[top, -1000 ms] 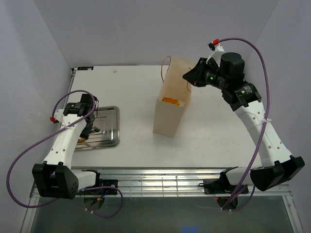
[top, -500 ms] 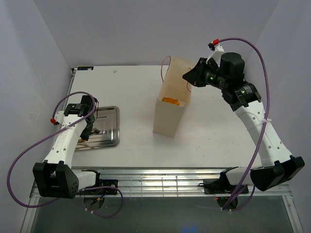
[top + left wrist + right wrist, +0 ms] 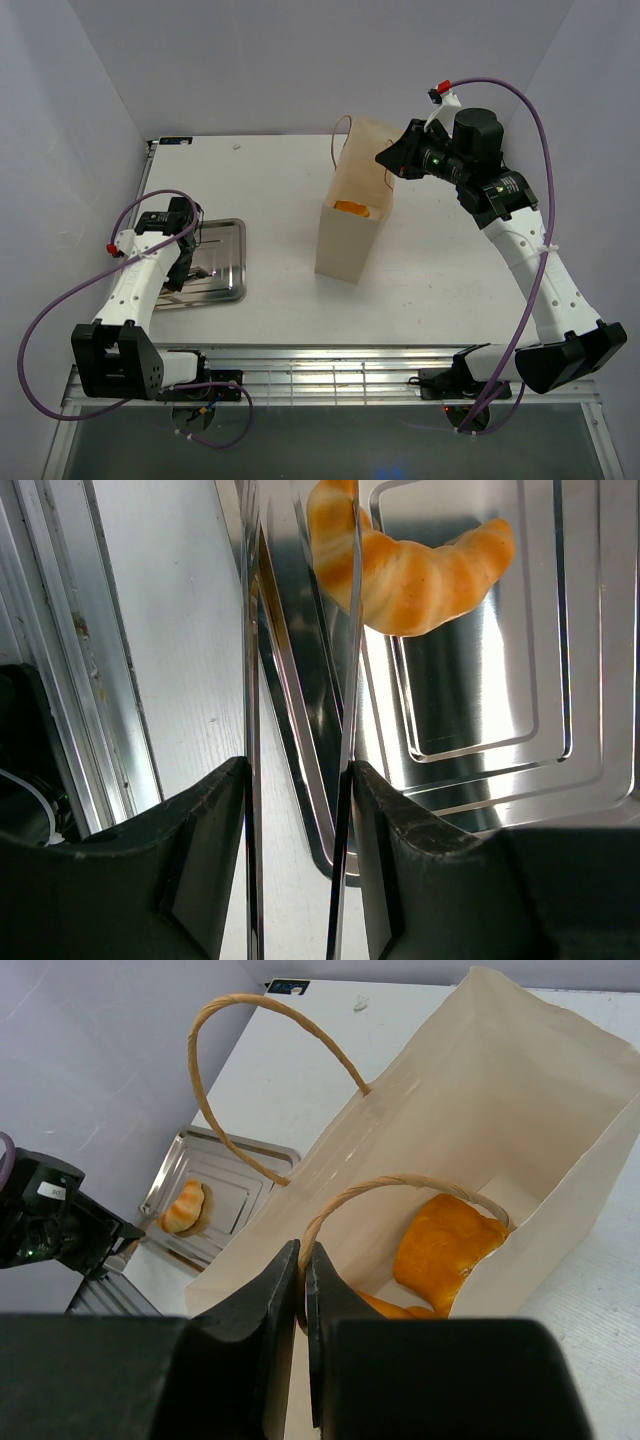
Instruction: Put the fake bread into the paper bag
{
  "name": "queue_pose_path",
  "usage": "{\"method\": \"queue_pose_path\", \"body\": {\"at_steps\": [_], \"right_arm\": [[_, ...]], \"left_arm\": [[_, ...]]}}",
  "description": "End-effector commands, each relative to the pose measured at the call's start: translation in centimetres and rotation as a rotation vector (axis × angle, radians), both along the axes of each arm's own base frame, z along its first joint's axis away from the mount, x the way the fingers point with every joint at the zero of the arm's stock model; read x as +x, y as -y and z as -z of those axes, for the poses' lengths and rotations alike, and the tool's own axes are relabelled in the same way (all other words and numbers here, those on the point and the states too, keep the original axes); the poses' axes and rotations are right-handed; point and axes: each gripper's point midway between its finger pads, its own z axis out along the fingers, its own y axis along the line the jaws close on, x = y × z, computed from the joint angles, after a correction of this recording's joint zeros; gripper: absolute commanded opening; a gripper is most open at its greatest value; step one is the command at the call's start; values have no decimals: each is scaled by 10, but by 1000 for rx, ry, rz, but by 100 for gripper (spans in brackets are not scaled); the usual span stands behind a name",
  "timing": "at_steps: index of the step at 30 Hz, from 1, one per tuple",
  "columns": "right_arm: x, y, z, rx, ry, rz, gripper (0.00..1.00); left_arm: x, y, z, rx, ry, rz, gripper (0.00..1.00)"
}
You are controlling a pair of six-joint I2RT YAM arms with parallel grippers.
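A golden croissant-shaped fake bread (image 3: pixel 425 570) lies on the silver tray (image 3: pixel 560 680). My left gripper (image 3: pixel 298 770) is part open around a pair of thin metal tweezers (image 3: pixel 347 680). Its two blades reach up over the tray's edge, and the bread's left end shows between them. The paper bag (image 3: pixel 350 235) stands upright mid-table with more orange fake bread (image 3: pixel 445 1245) inside. My right gripper (image 3: pixel 303 1260) is shut on the bag's near string handle (image 3: pixel 400 1185) above the rim.
The tray (image 3: pixel 225 270) sits at the left, near the table's front edge, under my left gripper (image 3: pixel 190 262). The bag's far handle (image 3: pixel 250 1020) arches free. White walls close in the table on three sides.
The left arm has shifted slightly over the tray with the tweezers. The right arm and the bag have not moved.
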Motion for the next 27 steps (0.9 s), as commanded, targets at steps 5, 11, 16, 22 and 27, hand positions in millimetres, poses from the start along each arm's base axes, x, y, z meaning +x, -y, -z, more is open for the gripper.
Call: {"method": "queue_pose_path", "body": {"at_steps": [5,11,16,22,27], "right_arm": [[-6,-2,-22,28,58,-14,12],[-6,-2,-21,27,57,-13,12],[-7,-1,-22,27,59,-11,12],[-7,-1,-20,24,57,-12,12],[-8,-1,-20,24,57,-12,12]], "left_arm": [[-1,-1,7,-11,-20,11,55],[-1,3,14,-37,-35,15,54],[3,5,11,-45,-14,28,54],[11,2,-3,-31,35,42,50],[11,0,-13,-21,81,35,47]]}}
